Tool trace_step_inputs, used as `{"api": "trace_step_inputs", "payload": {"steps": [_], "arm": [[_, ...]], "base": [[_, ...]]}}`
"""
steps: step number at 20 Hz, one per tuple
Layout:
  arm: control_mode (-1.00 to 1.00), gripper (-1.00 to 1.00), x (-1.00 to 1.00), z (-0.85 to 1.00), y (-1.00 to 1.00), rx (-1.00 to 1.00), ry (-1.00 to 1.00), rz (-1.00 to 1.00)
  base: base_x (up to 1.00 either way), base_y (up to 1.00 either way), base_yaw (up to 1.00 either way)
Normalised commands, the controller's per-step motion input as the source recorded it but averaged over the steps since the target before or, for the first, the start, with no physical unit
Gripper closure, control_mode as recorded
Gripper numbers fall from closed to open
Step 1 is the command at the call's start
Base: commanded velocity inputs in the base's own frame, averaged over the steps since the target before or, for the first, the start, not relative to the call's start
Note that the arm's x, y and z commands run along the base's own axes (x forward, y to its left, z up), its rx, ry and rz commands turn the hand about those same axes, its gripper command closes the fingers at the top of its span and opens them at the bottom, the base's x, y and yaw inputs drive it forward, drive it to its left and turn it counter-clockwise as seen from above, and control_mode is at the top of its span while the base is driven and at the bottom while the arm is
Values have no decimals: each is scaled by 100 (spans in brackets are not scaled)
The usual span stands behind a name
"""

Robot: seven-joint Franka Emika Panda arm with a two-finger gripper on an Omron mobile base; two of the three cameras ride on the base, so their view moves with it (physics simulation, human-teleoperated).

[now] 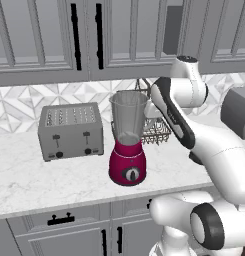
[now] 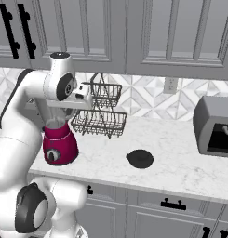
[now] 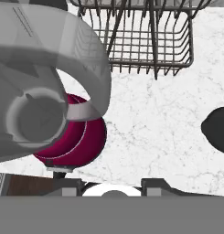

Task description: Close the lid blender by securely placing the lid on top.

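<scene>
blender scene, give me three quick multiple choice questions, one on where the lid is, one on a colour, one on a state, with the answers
1. Where is the dark lid?
A. on the blender jar
B. on the counter, right of the wire rack
C. on top of the toaster

2. What colour is the blender base?
A. magenta
B. green
C. yellow

3. What state is the jar top in?
A. covered by the lid
B. open, no lid on it
C. covered by a plate

Answers:
1 B: in the right base view the lid lies flat on the marble counter, apart from the wire rack and the blender.
2 A: the rounded base under the clear jar is magenta in both base views.
3 B: the hand view looks straight down into the open jar, with the lid off to the side.
</scene>
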Motion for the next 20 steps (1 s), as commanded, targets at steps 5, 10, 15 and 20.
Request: {"api": "trace_step_inputs", "payload": {"steps": [5, 10, 15, 20], "arm": [[-100, -100, -20, 0, -6, 0, -4, -4], [-100, -100, -33, -18, -50, 1, -17, -14], [-100, -100, -16, -30, -67, 1, -10, -19], [-100, -100, -1, -38, -73, 0, 0, -22]], "base": [[0, 0, 0], [0, 0, 0], [0, 0, 0], [0, 0, 0]]}}
